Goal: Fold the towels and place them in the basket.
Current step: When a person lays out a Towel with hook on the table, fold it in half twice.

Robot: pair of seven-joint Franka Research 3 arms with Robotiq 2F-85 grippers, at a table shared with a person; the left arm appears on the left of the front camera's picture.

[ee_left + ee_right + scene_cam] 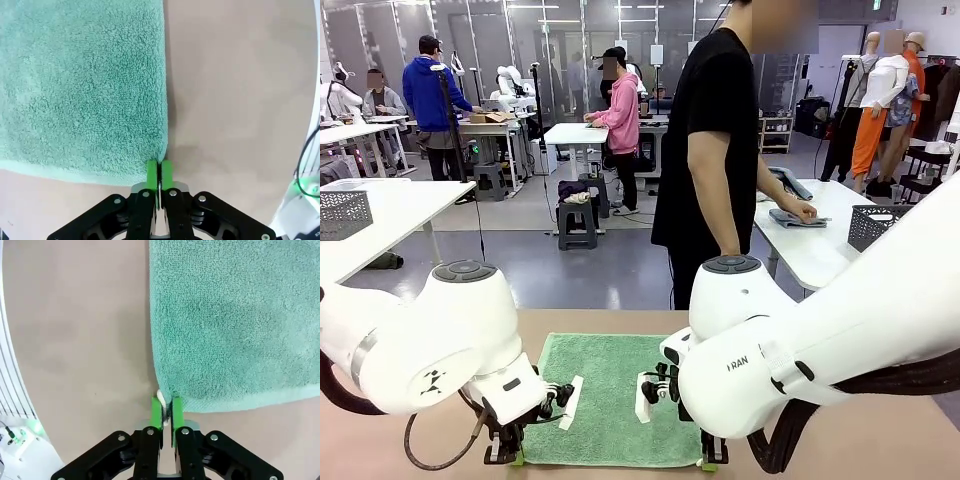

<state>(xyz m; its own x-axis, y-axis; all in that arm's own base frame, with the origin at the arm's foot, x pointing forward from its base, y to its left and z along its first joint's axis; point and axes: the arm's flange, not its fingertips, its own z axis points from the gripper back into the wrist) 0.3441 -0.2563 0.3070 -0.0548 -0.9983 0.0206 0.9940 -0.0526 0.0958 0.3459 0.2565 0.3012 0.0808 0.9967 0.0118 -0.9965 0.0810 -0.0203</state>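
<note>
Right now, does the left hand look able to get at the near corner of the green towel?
Yes, apparently: the left hand is closed on that corner of the towel, which lies flat on the table with nothing over it.

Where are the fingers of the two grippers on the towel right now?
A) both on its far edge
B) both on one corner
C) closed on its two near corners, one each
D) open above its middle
C: the left gripper is shut on one near corner of the towel, and the right gripper on the other, beside the white loop.
</note>
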